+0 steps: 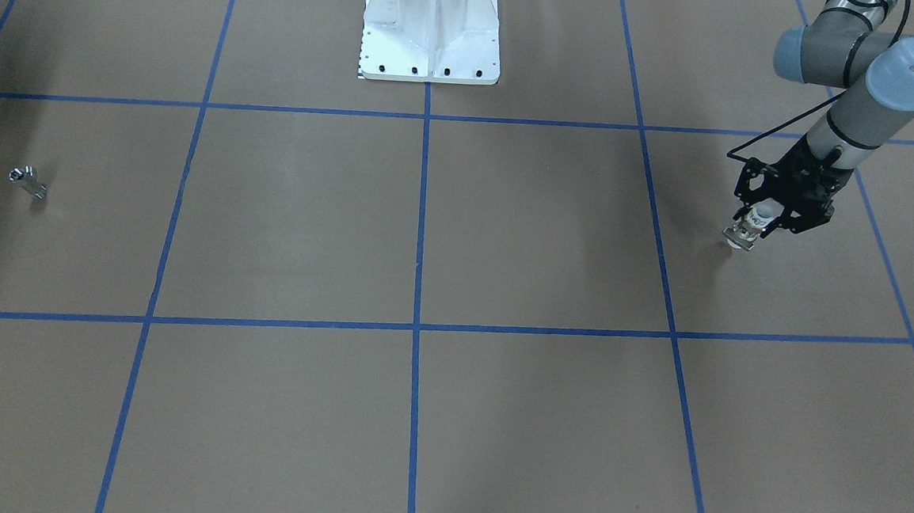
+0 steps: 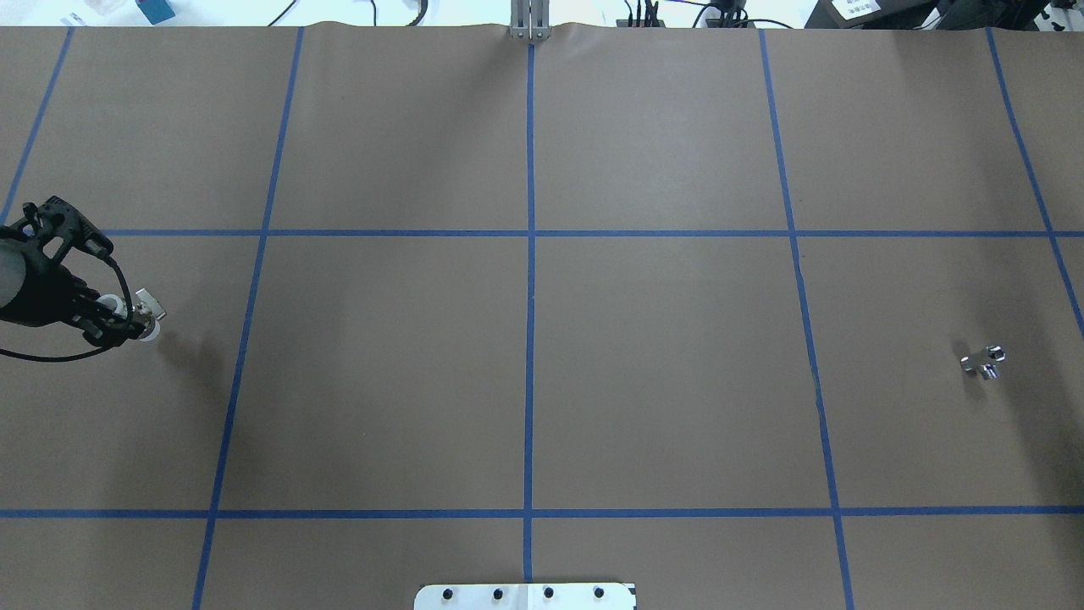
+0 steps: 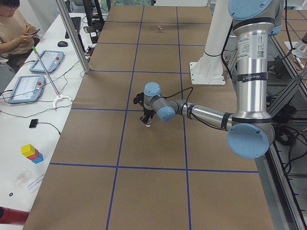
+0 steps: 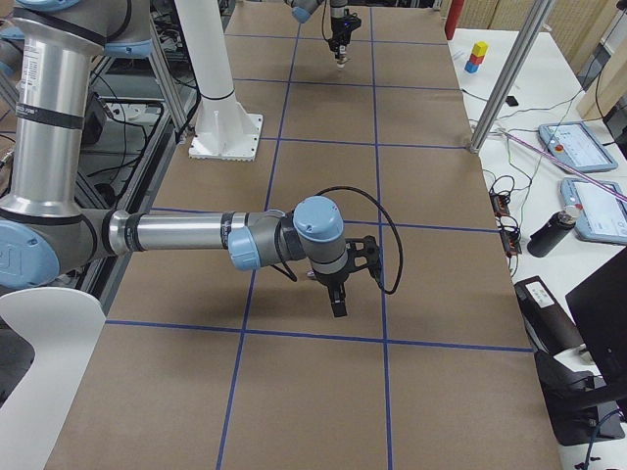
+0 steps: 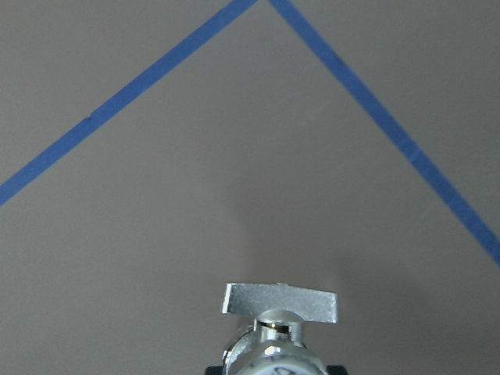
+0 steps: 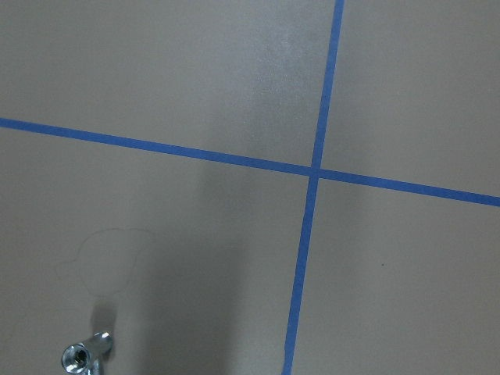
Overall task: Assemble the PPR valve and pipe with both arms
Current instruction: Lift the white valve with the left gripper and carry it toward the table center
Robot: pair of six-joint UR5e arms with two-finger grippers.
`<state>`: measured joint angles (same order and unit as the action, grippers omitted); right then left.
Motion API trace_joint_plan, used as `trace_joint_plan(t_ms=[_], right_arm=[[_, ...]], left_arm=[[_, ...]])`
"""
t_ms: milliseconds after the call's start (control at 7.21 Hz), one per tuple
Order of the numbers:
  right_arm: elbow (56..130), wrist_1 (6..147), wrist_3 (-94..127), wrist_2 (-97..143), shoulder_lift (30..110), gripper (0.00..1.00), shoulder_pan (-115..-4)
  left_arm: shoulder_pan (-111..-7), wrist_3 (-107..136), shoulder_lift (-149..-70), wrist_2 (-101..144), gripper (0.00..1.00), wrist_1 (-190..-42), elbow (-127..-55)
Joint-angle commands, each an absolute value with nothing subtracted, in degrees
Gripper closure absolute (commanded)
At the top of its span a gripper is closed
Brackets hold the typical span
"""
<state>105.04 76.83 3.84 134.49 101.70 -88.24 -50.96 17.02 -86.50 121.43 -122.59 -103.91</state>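
Observation:
My left gripper (image 2: 135,324) is shut on a white valve with a shiny metal handle (image 2: 149,307) at the table's left side. It holds the valve low over the brown table (image 2: 660,364). The front view shows the same gripper (image 1: 750,232) and the valve (image 1: 744,234). In the left wrist view the valve's handle (image 5: 281,301) fills the bottom middle. A small chrome fitting (image 2: 982,360) lies alone on the table's right side, and it also shows in the front view (image 1: 27,181) and in the right wrist view (image 6: 82,358). My right gripper (image 4: 338,305) shows only in the exterior right view, and it is open.
The white bolted pedestal base (image 1: 430,41) stands at the robot's edge in the middle. Blue tape lines (image 2: 530,339) divide the table into squares. A side bench with tablets (image 3: 26,86) and a seated operator (image 3: 14,28) lies beyond the far edge.

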Motion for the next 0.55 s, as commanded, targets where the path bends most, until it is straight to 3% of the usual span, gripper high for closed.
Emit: trace_joint_plan(t_ms=[0,416], right_arm=[[105.0,76.9,3.9,134.6,101.8,0.00,-88.2],[104.2,76.8,4.0,134.9,101.8,0.00,-88.2]], left_arm=[[-51.4,33.3,-90.3,121.7,1.00,-119.9,-108.6],[-47.2,51.1,-104.1,120.9,1.00,-112.0,-108.8]])
